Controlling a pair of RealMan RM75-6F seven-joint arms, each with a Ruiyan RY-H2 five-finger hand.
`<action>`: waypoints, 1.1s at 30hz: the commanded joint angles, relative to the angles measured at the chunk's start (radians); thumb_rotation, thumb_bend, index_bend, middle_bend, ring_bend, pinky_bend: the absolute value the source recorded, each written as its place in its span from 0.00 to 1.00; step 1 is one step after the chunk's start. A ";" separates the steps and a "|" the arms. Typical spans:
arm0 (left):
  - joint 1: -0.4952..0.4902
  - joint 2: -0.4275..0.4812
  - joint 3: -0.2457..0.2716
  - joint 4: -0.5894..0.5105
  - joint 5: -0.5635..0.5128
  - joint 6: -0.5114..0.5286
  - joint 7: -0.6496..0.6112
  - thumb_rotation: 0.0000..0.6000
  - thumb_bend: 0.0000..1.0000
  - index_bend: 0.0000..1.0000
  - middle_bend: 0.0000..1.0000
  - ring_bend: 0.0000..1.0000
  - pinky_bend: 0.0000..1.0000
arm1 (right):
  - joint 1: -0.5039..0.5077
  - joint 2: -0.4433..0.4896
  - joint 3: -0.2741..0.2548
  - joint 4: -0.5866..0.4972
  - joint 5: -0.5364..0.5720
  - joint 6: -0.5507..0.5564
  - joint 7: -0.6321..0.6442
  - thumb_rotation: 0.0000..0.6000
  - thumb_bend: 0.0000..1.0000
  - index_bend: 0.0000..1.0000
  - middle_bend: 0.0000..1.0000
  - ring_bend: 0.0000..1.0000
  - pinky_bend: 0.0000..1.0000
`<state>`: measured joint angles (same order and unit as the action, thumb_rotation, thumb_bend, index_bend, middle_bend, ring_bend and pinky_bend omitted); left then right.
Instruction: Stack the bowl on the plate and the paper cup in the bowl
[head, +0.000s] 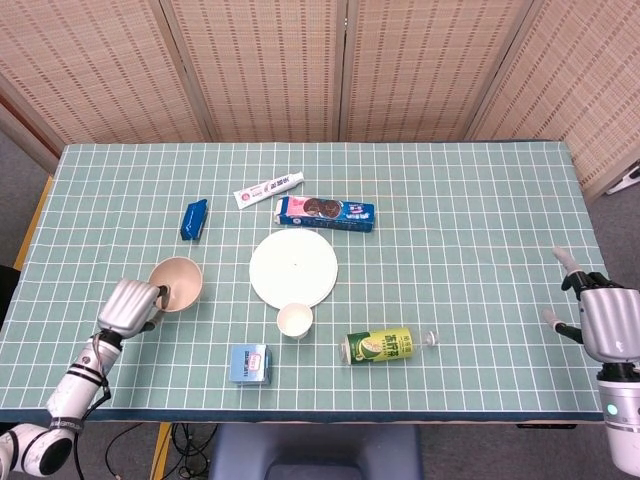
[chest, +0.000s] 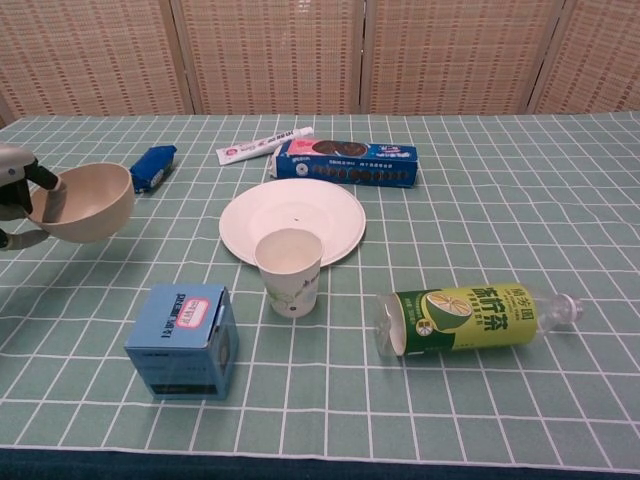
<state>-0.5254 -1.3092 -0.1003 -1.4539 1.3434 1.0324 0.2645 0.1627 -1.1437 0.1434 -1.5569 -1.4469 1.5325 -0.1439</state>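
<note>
Left hand (chest: 18, 190) pinches the rim of the beige bowl (chest: 85, 202), which the chest view shows raised off the green gridded table (head: 460, 220) and tilted, well to the left of the white plate (head: 293, 267). Right hand (head: 605, 322) holds nothing, fingers apart, far to the right of the plate. Paper cup (chest: 290, 271) stands upright just at the plate's near edge.

Risks, as I judge them: my grip takes only one side of the rim, so the bowl could swing or slip on the way to the plate. A low approach could also knock the cup over, or clip the blue box (chest: 183, 340) nearer me than the plate.

The chest view shows the bowl's lift and tilt; the head view does not. Only the head view shows my right hand and left forearm.
</note>
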 joint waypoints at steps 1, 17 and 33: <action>-0.037 -0.009 -0.023 -0.024 0.001 -0.023 0.014 1.00 0.40 0.62 0.99 0.93 1.00 | -0.001 0.001 0.000 0.001 -0.001 -0.002 0.001 1.00 0.03 0.17 0.50 0.47 0.68; -0.239 -0.150 -0.111 -0.013 -0.090 -0.161 0.115 1.00 0.40 0.62 0.99 0.93 1.00 | -0.003 0.000 0.003 0.005 -0.001 -0.011 0.000 1.00 0.03 0.17 0.50 0.47 0.69; -0.421 -0.312 -0.144 0.135 -0.251 -0.269 0.245 1.00 0.40 0.62 0.99 0.93 1.00 | -0.011 0.004 0.005 0.010 0.006 -0.015 0.005 1.00 0.03 0.17 0.50 0.47 0.68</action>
<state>-0.9336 -1.6080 -0.2420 -1.3305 1.1064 0.7713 0.4975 0.1515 -1.1402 0.1483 -1.5468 -1.4406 1.5178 -0.1394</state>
